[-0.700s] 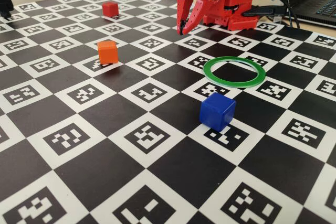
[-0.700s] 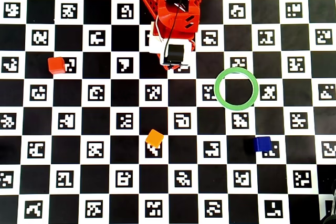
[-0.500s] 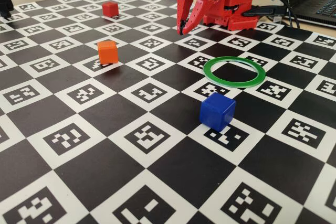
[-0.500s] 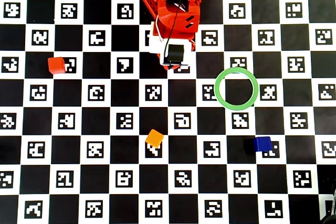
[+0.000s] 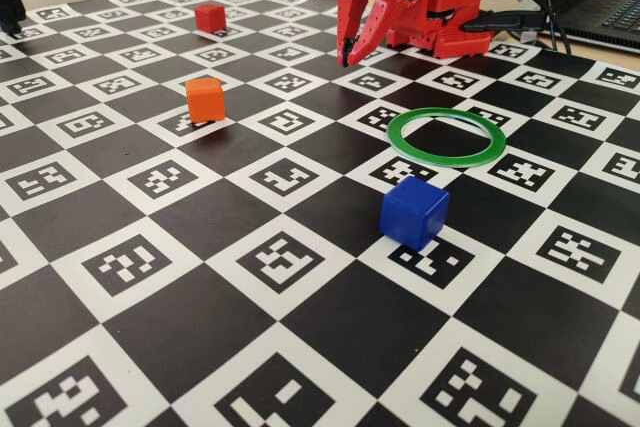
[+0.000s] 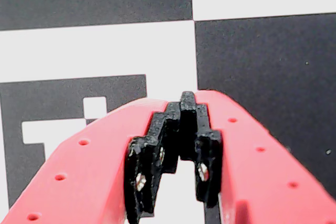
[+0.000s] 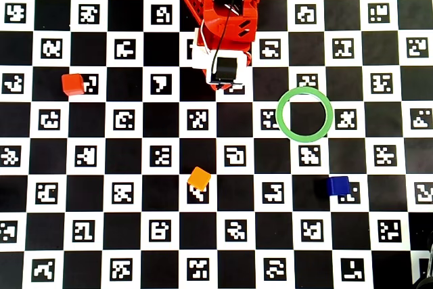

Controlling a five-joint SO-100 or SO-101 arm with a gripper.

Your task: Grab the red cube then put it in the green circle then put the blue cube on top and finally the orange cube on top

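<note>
Overhead view: the red cube (image 7: 72,84) sits far left, well apart from the ring (image 7: 304,114), which is empty. The gripper (image 7: 223,84), jaws together and empty, should be opened and swung left over the cube's centre before being lowered. The wrist view best shows the meshed fingertips (image 6: 202,153).

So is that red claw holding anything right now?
No. The gripper is shut with nothing between its tips, and the red cube, orange cube and blue cube all sit apart on the board.
</note>
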